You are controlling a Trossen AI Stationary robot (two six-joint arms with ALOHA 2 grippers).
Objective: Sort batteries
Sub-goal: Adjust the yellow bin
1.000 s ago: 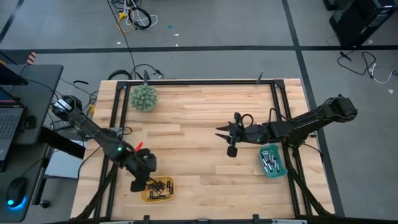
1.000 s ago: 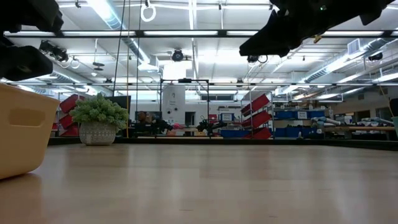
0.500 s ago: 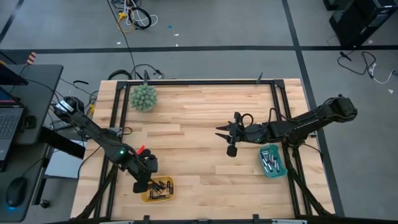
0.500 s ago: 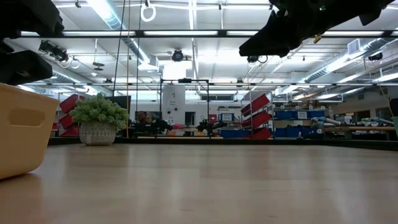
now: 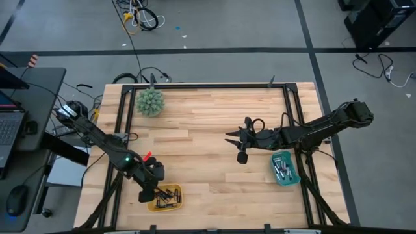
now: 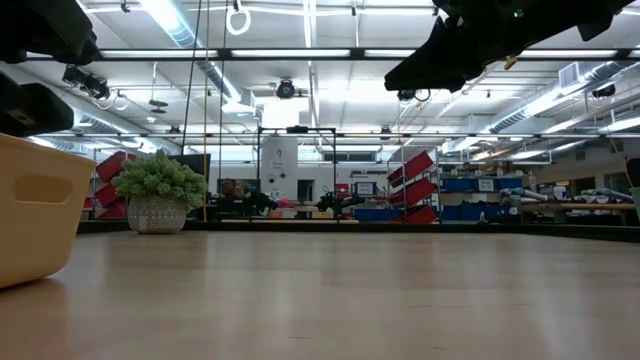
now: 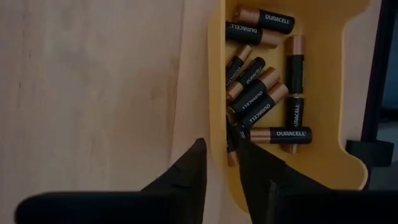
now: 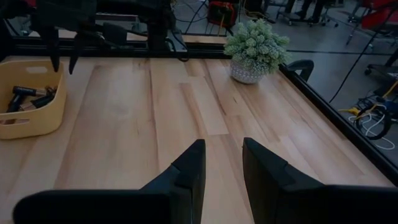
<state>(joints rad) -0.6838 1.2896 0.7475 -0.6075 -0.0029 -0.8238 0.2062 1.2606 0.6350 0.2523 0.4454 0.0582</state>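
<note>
Yellow tray at front-left table edge: dark batteries piled inside, copper ends, lying flat. Teal tray near right edge: silvery batteries in it. Left gripper above yellow tray's near wall, jaws slightly apart, straddling rim in left wrist view; nothing seen held. Right gripper mid-table, just left of teal tray, jaws apart w/ narrow gap, empty. Only wrist view shows battery labels. Plant at back-left corner. Table centre bare wood
</note>
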